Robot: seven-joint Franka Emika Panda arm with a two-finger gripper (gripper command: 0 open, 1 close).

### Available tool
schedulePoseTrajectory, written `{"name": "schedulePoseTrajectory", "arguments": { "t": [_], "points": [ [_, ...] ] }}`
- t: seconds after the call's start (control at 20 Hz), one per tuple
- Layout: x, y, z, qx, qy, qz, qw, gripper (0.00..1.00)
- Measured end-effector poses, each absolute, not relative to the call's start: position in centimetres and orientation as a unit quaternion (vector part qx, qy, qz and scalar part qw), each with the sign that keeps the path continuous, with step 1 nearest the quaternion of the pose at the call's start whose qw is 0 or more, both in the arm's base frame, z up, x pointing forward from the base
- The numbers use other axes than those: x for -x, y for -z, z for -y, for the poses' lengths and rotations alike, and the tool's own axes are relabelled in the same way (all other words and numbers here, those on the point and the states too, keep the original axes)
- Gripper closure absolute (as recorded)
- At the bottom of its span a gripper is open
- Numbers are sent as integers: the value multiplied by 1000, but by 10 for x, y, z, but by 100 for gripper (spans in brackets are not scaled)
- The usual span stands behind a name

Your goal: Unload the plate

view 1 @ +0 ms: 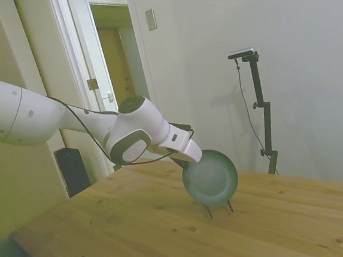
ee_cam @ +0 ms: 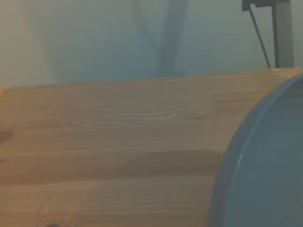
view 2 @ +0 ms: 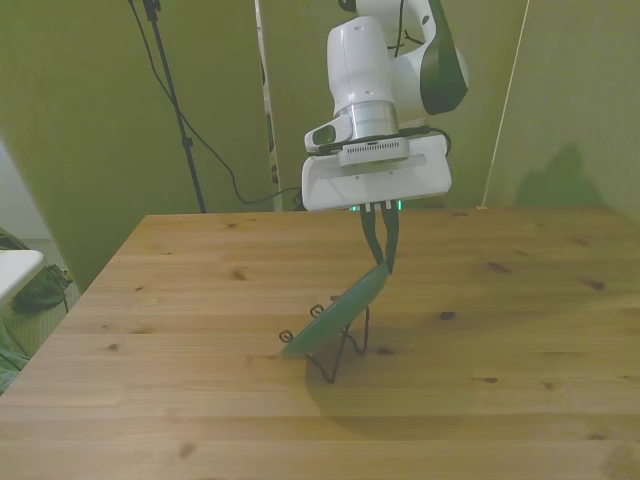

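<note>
We have the gripper (view 2: 381,252) pinching the plate (view 2: 335,312) at its upper rim; plate seated in the wire stand (view 2: 338,352); next, lift clear.

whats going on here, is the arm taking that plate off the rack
It looks that way. The white robot arm's pincer is closed on the top rim of the dark green plate. The plate stands on edge, tilted, in a thin wire rack on the wooden table. Its lower edge looks to be sitting in the rack, so it does not seem to be lifted out yet.
</note>
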State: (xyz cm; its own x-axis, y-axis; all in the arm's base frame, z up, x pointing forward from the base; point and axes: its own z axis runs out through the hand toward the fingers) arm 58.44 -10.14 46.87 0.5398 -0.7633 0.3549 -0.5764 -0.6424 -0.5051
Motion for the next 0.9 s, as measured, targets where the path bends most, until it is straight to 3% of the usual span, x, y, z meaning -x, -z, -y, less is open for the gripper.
{"name": "schedulePoseTrajectory", "arguments": {
  "t": [0.3, 0.7, 0.9],
  "points": [
    [-577, -500, 97, 857, 302, -380, 175, 100],
    [-566, -585, 21, 863, 313, -347, 191, 100],
    [-576, -591, -26, 869, 295, -351, 185, 100]
  ]
}}
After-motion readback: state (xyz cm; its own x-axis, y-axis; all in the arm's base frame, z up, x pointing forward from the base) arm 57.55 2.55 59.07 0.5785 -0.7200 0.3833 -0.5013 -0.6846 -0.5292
